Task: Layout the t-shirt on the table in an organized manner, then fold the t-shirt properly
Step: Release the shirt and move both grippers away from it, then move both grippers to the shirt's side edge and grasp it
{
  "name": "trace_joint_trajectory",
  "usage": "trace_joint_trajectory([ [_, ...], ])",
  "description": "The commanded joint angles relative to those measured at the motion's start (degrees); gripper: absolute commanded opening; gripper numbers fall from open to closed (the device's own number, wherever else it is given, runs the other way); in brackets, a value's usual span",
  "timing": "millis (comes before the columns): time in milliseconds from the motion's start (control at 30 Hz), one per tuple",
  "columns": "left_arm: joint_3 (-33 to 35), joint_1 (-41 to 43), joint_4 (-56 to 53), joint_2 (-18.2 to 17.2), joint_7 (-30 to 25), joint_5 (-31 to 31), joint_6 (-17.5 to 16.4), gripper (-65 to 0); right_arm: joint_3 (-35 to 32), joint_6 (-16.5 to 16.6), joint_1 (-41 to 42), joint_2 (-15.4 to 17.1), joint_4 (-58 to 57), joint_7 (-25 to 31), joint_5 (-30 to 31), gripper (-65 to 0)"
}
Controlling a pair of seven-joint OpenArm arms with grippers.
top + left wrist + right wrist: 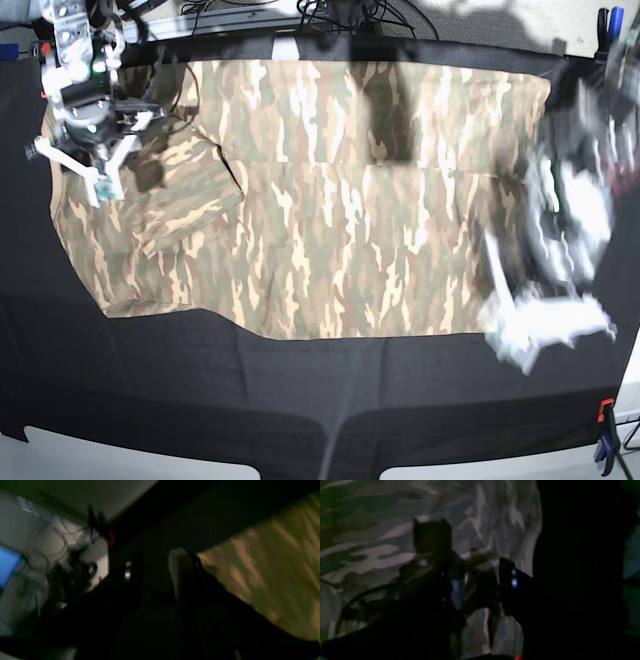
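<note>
layout: shirt (330,220) spread on table (300,390) | folds: barely begun | jaws: both parted, nothing gripped

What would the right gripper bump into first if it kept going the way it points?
Most likely the t-shirt. In the right wrist view, camouflage cloth fills the space beyond the right gripper, though the picture is too dark to judge depth.

t-shirt (330,220): lay spread across table (150,380) centre.
right gripper (100,170): at 10 o'clock.
left gripper (535,320): at 4 o'clock.
</note>
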Motion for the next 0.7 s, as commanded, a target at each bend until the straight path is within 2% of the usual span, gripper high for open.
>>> trace_joint_trajectory([
  [0,-2.71,-3.23,-3.08,0.46,-2.23,-3.39,-1.51,-45.2,1.11,-0.35,0.20,-0.28,0.98,1.70,0.24,-42.9],
  [67,-6.75,-7.21,-11.69,2.29,-4.15,-12.20,-7.96,-45.2,2.45,-0.33,0.20,-1.51,0.98,1.95,0.96,-42.9],
  [167,-11.30,-13.70,-25.88,4.26,-5.95,-23.04,-20.33,-45.2,2.91,-0.31,0.20,-2.10,0.98,1.73,0.98,-42.9],
  [233,-13.20,-17.90,-36.26,5.22,-7.32,-27.34,-26.88,-45.2,2.86,-0.28,0.20,-2.10,0.98,1.66,0.98,-42.9],
  [300,-14.12,-21.68,-46.73,5.79,-9.77,-29.42,-31.54,-45.2,2.86,-0.24,0.20,-2.10,0.98,1.66,0.98,-42.9],
  [367,-14.23,-24.63,-56.74,6.21,-13.22,-30.01,-33.64,-45.2,2.86,-0.20,0.20,-2.12,0.98,1.66,1.01,-42.9],
  [433,-14.23,-26.73,-65.70,6.54,-17.73,-30.47,-33.68,-45.2,2.86,-0.17,0.20,-2.12,0.98,1.49,1.03,-43.0],
  [500,-14.23,-27.56,-72.85,6.69,-21.73,-32.94,-35.93,-45.2,2.86,-0.13,0.20,-2.12,0.98,1.44,1.81,-43.0],
  [600,-14.23,-27.58,-79.52,7.37,-25.16,-34.42,-41.81,-45.2,2.86,-0.04,0.20,-2.12,1.03,1.53,3.39,-43.0],
  [667,-14.23,-27.58,-82.03,8.22,-26.18,-34.42,-42.49,-45.2,2.86,0.42,0.20,-2.12,1.11,1.53,3.37,-43.0],
])
